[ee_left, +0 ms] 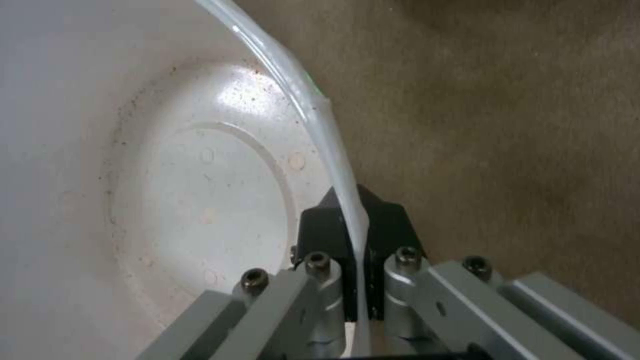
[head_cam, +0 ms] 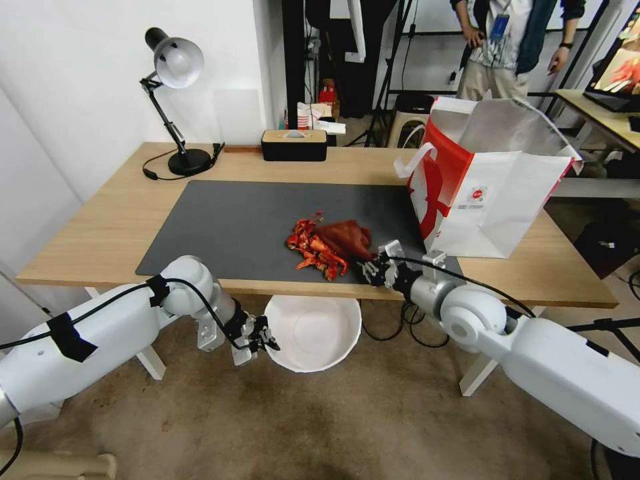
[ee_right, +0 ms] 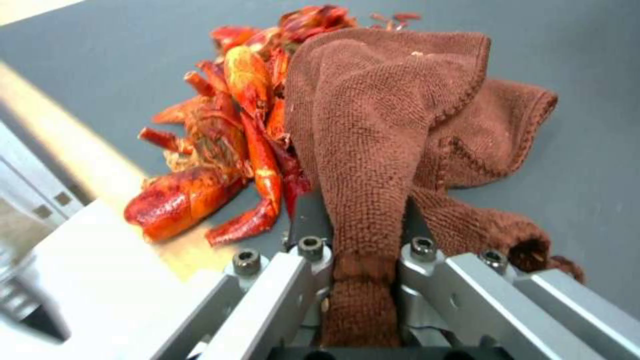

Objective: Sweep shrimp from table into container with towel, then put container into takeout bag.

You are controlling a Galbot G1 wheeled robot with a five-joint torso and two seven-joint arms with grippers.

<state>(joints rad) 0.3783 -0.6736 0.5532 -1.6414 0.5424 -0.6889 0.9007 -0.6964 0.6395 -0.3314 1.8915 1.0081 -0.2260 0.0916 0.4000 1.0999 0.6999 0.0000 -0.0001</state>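
Two end effectors: both clenched.
Left end effector [ee_left: 357,240]: grips bowl [head_cam: 313,333] rim below desk [head_cam: 100,233] edge.
Right end effector [ee_right: 360,235]: grasps towel [ee_right: 393,130], long axis stretching away beside shrimp [head_cam: 313,247].

Red shrimp [head_cam: 316,248] piled against rust towel [head_cam: 347,237], near mat edge
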